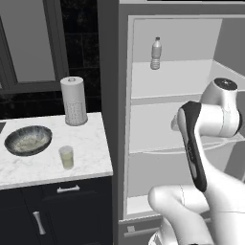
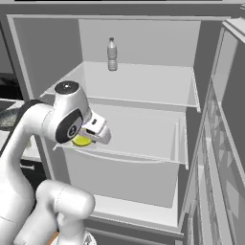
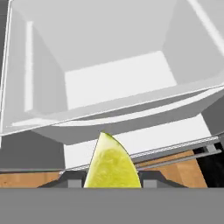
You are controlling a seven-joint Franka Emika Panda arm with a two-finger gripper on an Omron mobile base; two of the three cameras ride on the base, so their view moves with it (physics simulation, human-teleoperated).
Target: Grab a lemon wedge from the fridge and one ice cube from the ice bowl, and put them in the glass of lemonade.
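The fridge [image 1: 167,81] stands open, its white shelves and drawer [image 3: 26,87] showing. My gripper [image 2: 86,139] hovers at the left front of the fridge [image 2: 143,86], level with the middle shelf, shut on the lemon wedge [image 2: 82,140]. In the hand view the yellow-green lemon wedge [image 3: 111,164] fills the bottom centre, point up, between the fingertips of the gripper [image 3: 112,183]. The glass of lemonade [image 1: 66,157] stands on the marble counter [image 1: 91,143] left of the fridge. Just left of the glass sits the dark ice bowl [image 1: 28,140].
A white paper-towel roll [image 1: 73,101] stands at the back of the counter. A clear bottle [image 2: 112,54] is on the top fridge shelf. The fridge door [image 2: 225,119] hangs open at the right. Dark cabinets [image 1: 57,215] run under the counter.
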